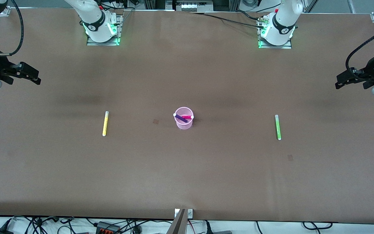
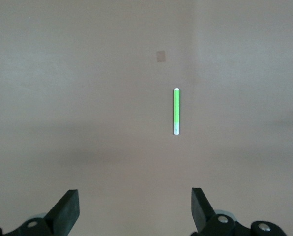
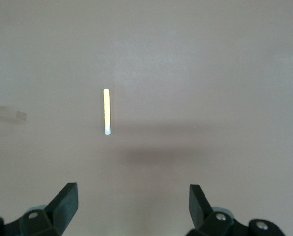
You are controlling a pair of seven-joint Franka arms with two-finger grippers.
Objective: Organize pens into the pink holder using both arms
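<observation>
The right gripper (image 1: 32, 77) hangs spread and empty over the right arm's end of the table. The yellow pen (image 1: 105, 123) lies flat. The pink cup (image 1: 184, 118) holds the purple pen (image 1: 180, 118) and magenta pen (image 1: 187, 117). The green pen (image 1: 278, 127) lies flat. The left gripper (image 1: 342, 83) hangs spread, empty, over the left arm's end.

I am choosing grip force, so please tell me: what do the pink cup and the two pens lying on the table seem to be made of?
The pink holder looks like thin translucent plastic: the pens inside show through its wall. The yellow pen and light green pen seem smooth, hard plastic with whitish ends; their finish is hard to judge. Both grippers, left and right, are open.
</observation>
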